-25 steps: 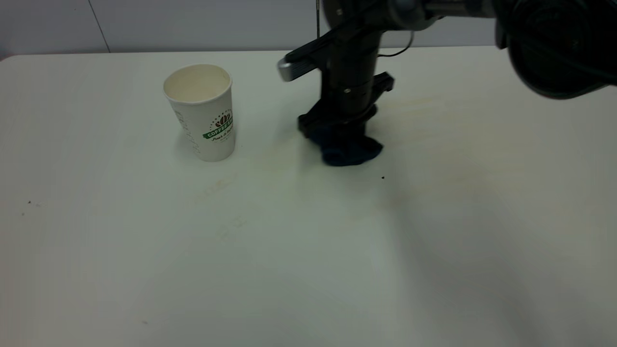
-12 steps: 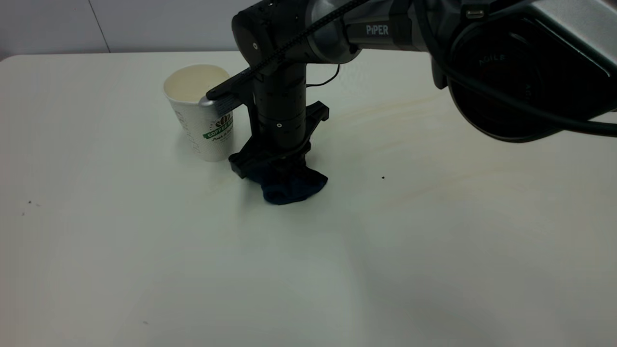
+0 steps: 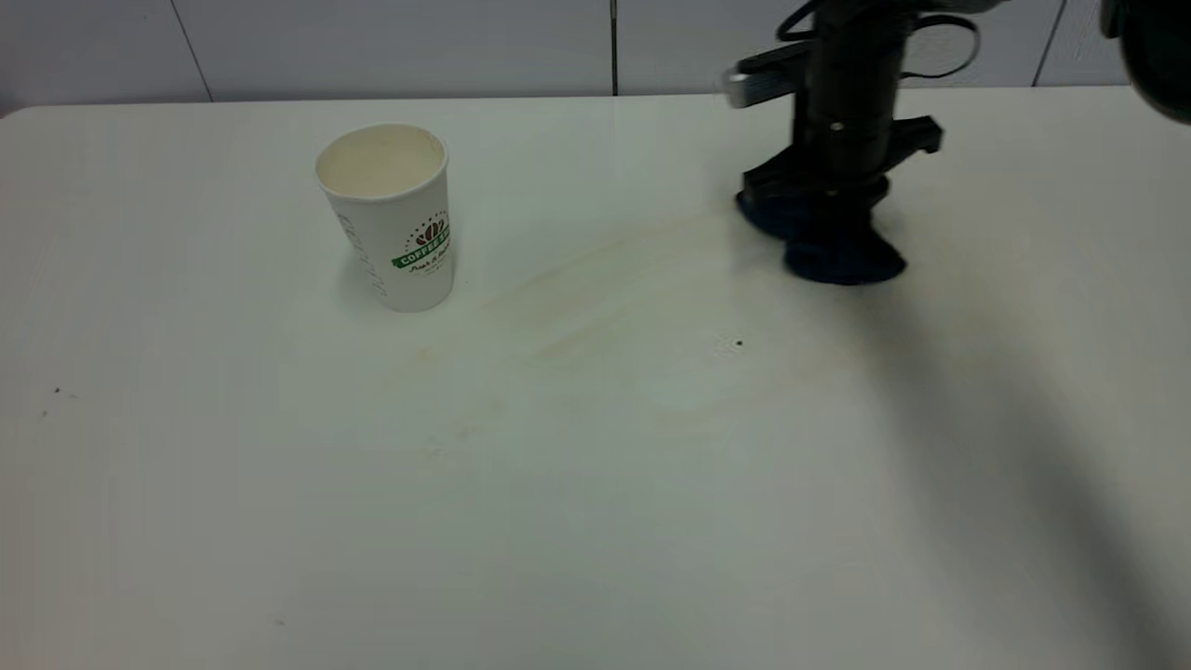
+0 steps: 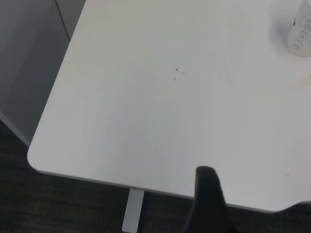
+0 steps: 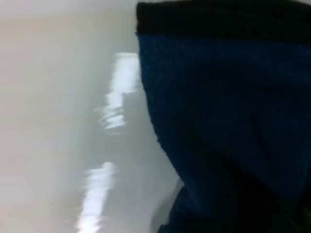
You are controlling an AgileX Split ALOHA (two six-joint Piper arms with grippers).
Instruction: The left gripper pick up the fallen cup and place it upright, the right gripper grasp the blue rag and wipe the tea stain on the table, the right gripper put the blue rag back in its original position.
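The cup [image 3: 386,216] stands upright on the table [image 3: 279,521] at the back left; its base also shows in the left wrist view [image 4: 300,34]. Only faint pale-brown streaks of the tea stain [image 3: 595,279] run across the table's middle. At the back right my right gripper [image 3: 828,223] points down, shut on the blue rag [image 3: 842,253], which presses on the table. The rag fills the right half of the right wrist view [image 5: 218,121]. My left gripper [image 4: 252,206] hangs open over the table's corner, holding nothing, and is outside the exterior view.
A tiny black speck [image 3: 739,343] lies right of the streaks. A few small specks [image 3: 56,392] mark the table's left side. A grey wall runs behind the table's back edge [image 3: 465,97]. The table's rounded corner [image 4: 36,160] drops to a dark floor.
My right gripper dragged the rag left to beside the cup, then swept it back to the table's back right. The brown streaks now show again. The cup has not moved.
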